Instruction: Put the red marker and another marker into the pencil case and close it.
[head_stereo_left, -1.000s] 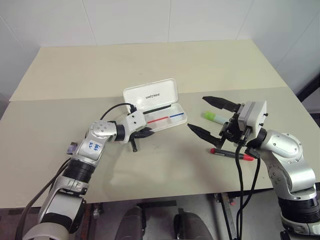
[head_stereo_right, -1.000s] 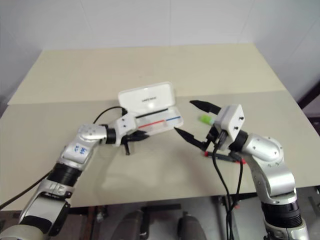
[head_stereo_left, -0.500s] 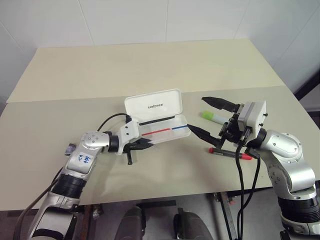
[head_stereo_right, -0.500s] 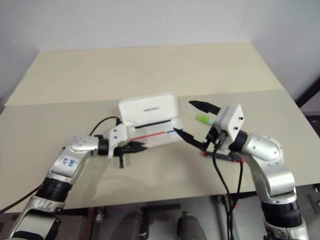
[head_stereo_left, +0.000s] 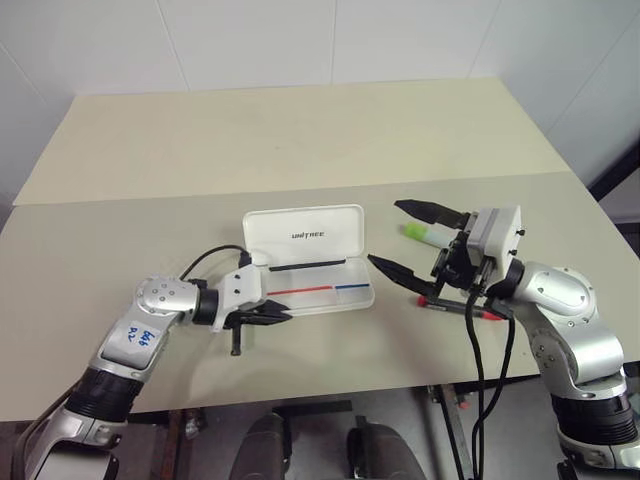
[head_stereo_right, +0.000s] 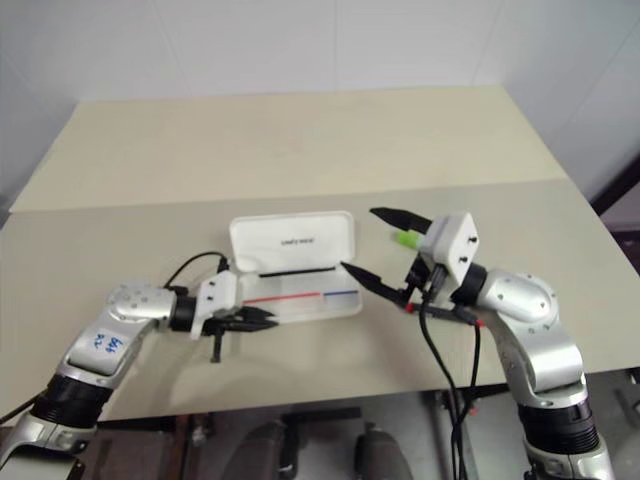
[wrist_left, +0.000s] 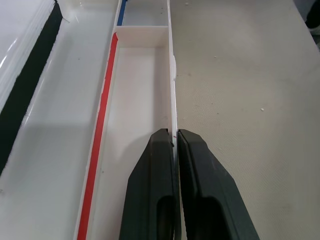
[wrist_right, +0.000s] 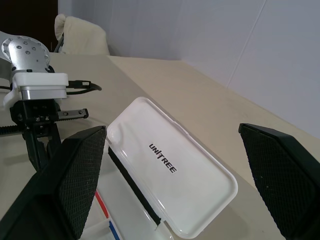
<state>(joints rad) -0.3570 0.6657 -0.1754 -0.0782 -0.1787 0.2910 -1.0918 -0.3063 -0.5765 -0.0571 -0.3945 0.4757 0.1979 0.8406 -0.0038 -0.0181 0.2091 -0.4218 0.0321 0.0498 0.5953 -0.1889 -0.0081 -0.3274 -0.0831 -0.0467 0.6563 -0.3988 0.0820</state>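
Observation:
The white pencil case (head_stereo_left: 318, 294) lies open in the middle of the table, its "UNITREE" lid (head_stereo_left: 305, 233) tilted back and red and blue stripes showing inside. My left gripper (head_stereo_left: 277, 313) is shut on the front wall of the tray, near its left end; the left wrist view shows the fingertips (wrist_left: 163, 142) pinching that thin wall (wrist_left: 173, 95). My right gripper (head_stereo_left: 385, 231) hovers open just right of the case. Behind it lies the green-capped highlighter (head_stereo_left: 424, 233). The red marker (head_stereo_left: 462, 306) lies on the table under the right wrist, partly hidden.
The beige table (head_stereo_left: 300, 140) has a seam running across it just behind the case. Its front edge (head_stereo_left: 330, 392) is close below both arms. A black cable (head_stereo_left: 205, 258) loops up from the left wrist.
My left gripper has drawn back toward the table's front edge, dragging the open case with it and turning it square to the edge. The right gripper and both markers have stayed put.

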